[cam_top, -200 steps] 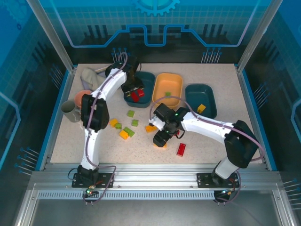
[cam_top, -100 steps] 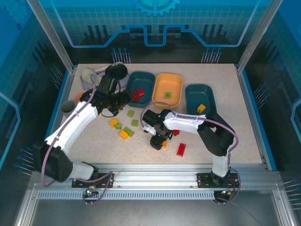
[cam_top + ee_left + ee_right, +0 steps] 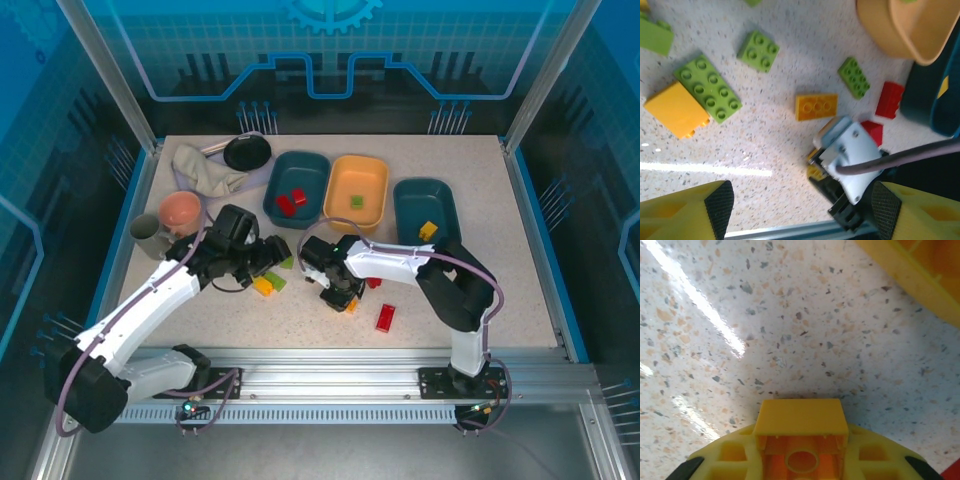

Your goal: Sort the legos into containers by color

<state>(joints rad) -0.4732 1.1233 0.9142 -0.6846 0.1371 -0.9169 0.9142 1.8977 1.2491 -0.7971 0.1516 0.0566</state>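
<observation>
yellow brick (image 3: 801,427) cut by bottom edge, yellow-orange tub (image 3: 900,35) cropped at top, teal tub (image 3: 926,107) cropped at right

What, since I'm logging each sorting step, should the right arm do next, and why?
Probably lift straight up off the table, ready to carry to the right-hand teal tub. The right gripper looks closed on a yellow brick, which sits between its fingers in the wrist view. That tub holds a second yellow brick, so it seems to be the yellow one's place.
</observation>
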